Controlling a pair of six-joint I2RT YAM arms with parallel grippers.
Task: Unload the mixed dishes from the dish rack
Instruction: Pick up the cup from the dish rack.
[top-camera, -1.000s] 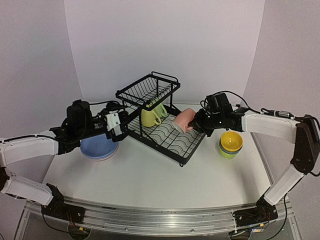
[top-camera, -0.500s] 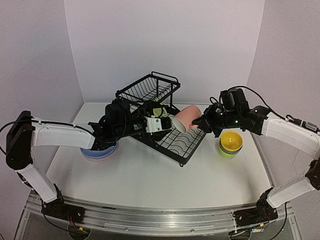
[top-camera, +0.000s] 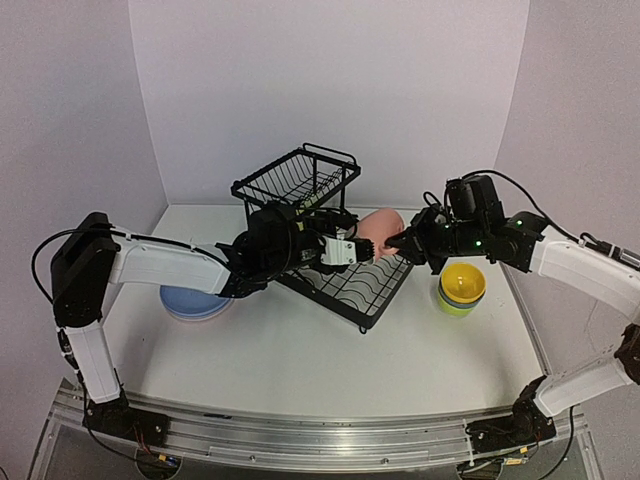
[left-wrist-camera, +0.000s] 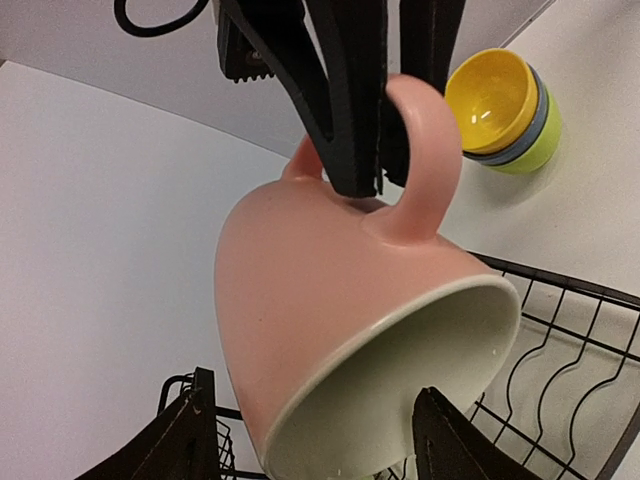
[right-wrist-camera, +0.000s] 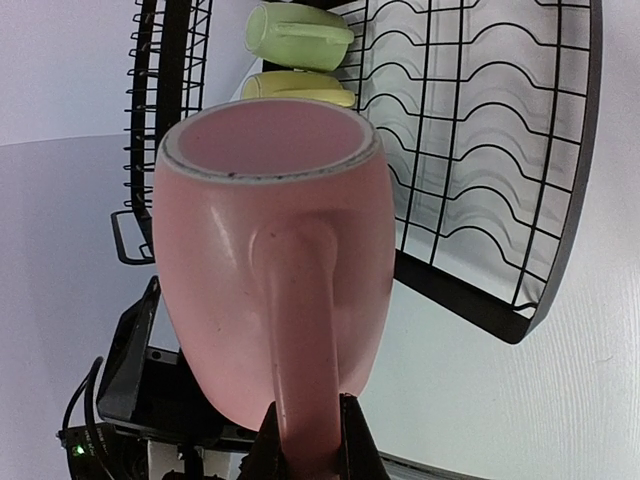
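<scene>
My right gripper (top-camera: 397, 243) is shut on the handle of the pink mug (top-camera: 376, 232) and holds it tilted above the right end of the black dish rack (top-camera: 352, 292). In the right wrist view the handle sits between my fingers (right-wrist-camera: 305, 445), with the open mug (right-wrist-camera: 270, 250) mouth in sight at the far end. My left gripper (top-camera: 348, 250) is open at the mug's mouth. In the left wrist view its fingers (left-wrist-camera: 192, 440) stand either side of the rim of the mug (left-wrist-camera: 330, 290). A pale-green mug (right-wrist-camera: 300, 35) and a yellow mug (right-wrist-camera: 297, 88) lie in the rack (right-wrist-camera: 480, 150).
A blue plate on a stack (top-camera: 192, 301) lies left of the rack, under my left arm. Stacked bowls, yellow on blue on green (top-camera: 461, 288), stand right of the rack and also show in the left wrist view (left-wrist-camera: 505, 105). The rack's upper basket (top-camera: 296, 178) shows nothing in it.
My left arm swung right from the plate stack to the mug's mouth. My right gripper lifted the pink mug off the rack and turned it toward the left gripper.
</scene>
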